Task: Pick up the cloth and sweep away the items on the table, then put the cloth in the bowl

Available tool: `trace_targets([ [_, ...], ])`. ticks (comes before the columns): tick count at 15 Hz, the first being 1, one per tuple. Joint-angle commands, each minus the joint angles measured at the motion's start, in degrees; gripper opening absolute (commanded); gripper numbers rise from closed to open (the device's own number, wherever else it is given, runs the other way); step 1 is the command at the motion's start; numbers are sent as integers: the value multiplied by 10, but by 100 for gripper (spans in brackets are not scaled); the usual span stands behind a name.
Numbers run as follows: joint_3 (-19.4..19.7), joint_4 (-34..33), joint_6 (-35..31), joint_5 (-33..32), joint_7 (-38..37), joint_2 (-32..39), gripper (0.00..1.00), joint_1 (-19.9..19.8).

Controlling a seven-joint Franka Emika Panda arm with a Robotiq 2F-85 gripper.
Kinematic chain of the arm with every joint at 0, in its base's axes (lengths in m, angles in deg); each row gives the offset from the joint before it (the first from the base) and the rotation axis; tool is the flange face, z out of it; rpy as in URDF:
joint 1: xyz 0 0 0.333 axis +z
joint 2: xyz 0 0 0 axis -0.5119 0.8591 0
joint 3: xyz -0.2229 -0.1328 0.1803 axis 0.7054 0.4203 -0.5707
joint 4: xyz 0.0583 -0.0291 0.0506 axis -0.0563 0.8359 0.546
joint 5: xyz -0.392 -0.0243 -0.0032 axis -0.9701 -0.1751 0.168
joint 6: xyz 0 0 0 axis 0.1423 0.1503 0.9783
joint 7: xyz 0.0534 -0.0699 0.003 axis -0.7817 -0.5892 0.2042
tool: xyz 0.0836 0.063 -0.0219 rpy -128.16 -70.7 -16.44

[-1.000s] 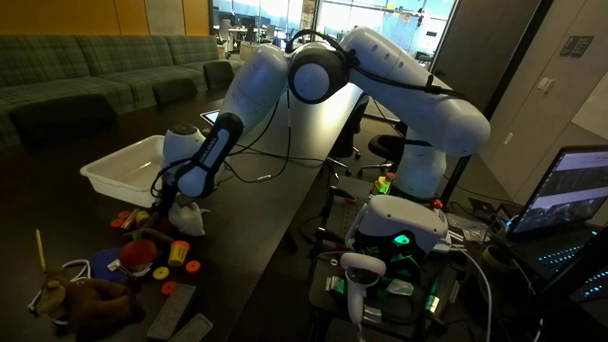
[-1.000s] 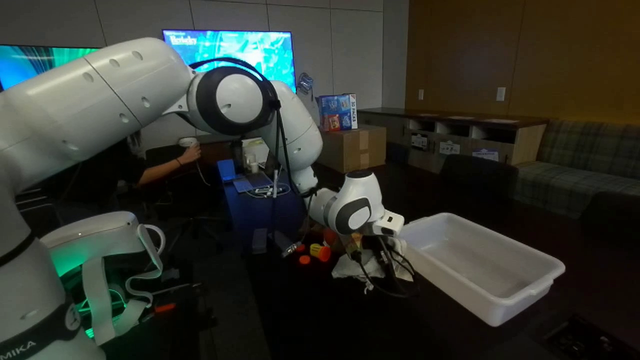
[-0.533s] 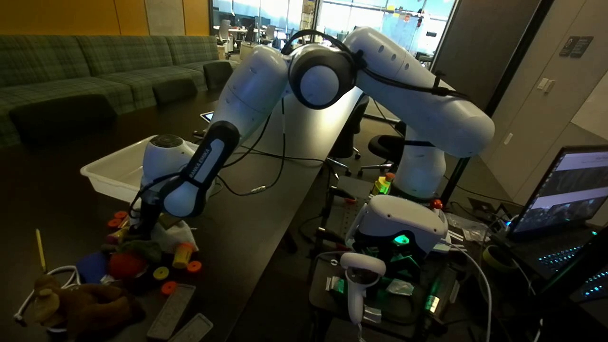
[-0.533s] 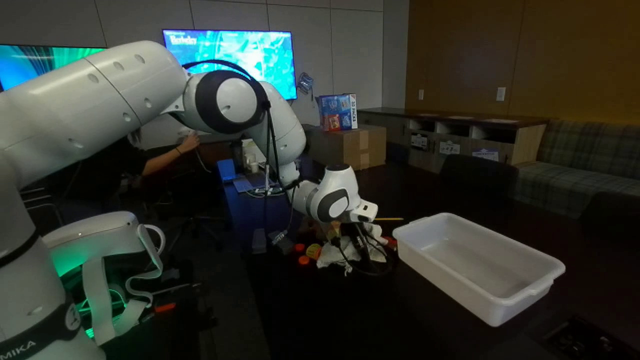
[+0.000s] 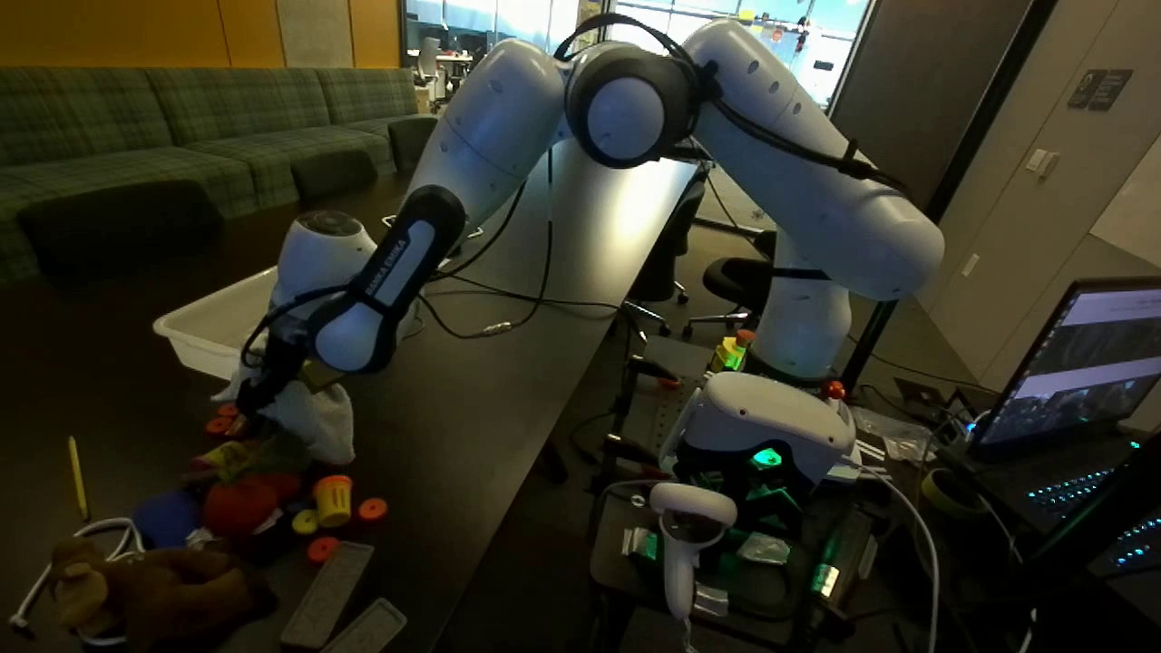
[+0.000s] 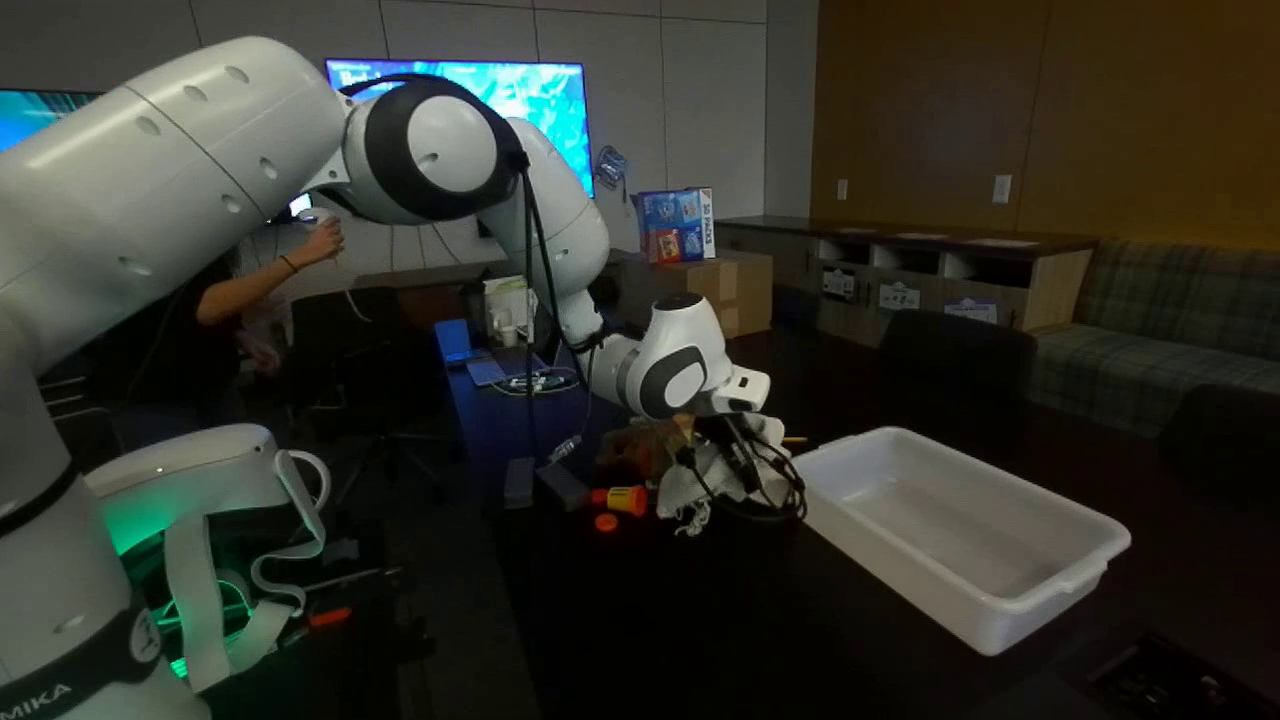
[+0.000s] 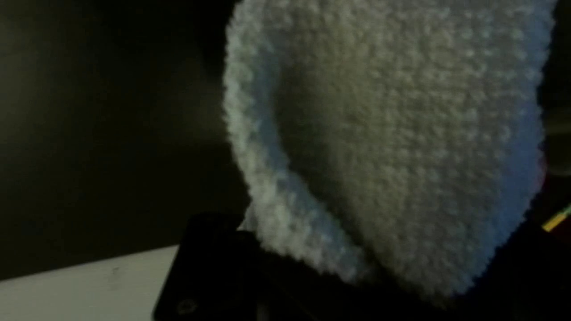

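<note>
Presently pinched in the gripper (image 5: 258, 399): cloth (image 7: 410, 116), whitish, nubbly, folded. From the gripper, in an exterior view: white rectangular plastic bowl (image 5: 195, 349), eleven o'clock; cylindrical yellow tub (image 5: 333, 503), five; rounded red toy (image 5: 238, 506), six; brown plush animal (image 5: 186, 585), seven.

Both exterior views down across table (image 5: 490, 390), wrist view near cloth (image 7: 401, 133).

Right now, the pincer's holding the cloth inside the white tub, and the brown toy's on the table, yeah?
Not inside: the pincer holds the cloth outside the white tub, as both exterior views show. The brown toy is on the table.
</note>
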Motion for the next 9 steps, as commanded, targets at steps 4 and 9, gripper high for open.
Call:
trace_targets([
  [4, 61, 176, -53, 9, 36, -140, 6, -52],
  [9, 136, 192, -43, 2, 41, -126, 6, -73],
])
